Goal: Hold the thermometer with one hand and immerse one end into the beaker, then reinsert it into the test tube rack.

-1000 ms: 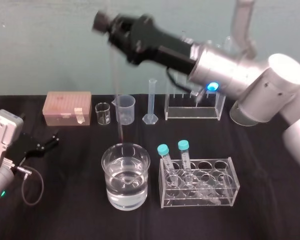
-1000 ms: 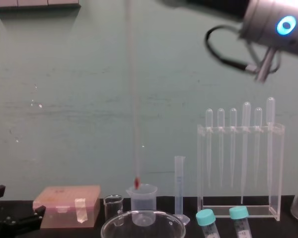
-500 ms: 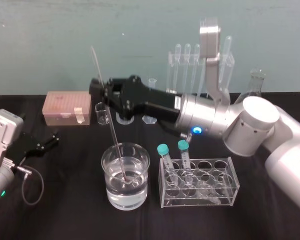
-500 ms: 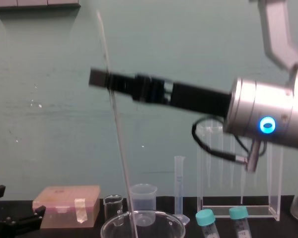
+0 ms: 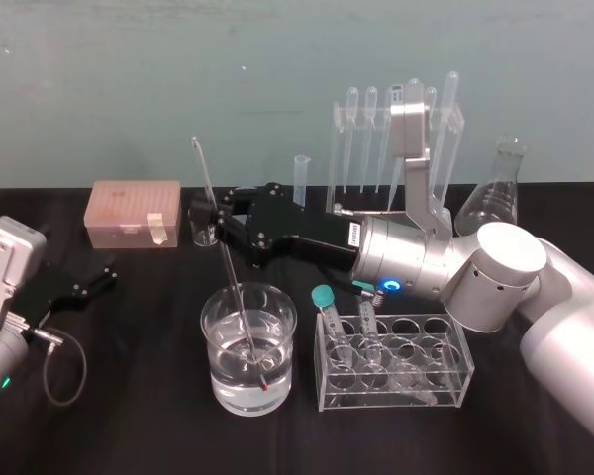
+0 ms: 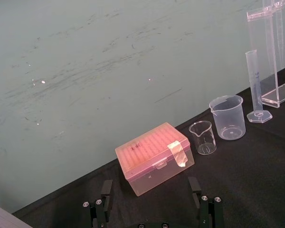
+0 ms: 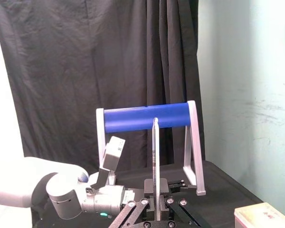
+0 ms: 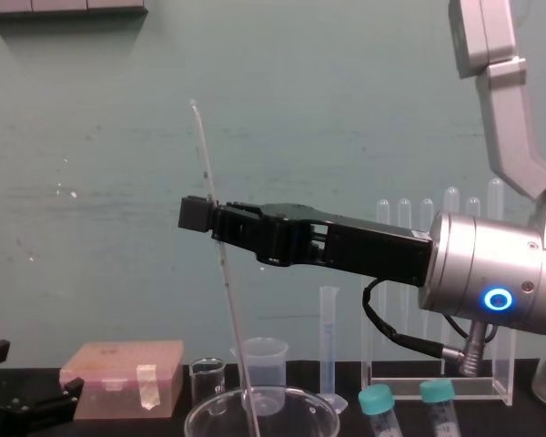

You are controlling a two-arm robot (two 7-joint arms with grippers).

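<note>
Clenched on the thermometer (image 5: 230,267), whose red tip is under water in the near wide glass bowl (image 5: 206,332), the right gripper (image 5: 210,220) should lift along the tilted rod, sparing the rim; left gripper (image 5: 91,282) rests released at left

Nothing is legible: the dark scribble (image 6: 135,146) on the pink tip box (image 6: 154,159), the white label (image 5: 354,234) on the right gripper (image 5: 216,218) and the thermometer (image 7: 155,152) graduations are too small to read.
</note>
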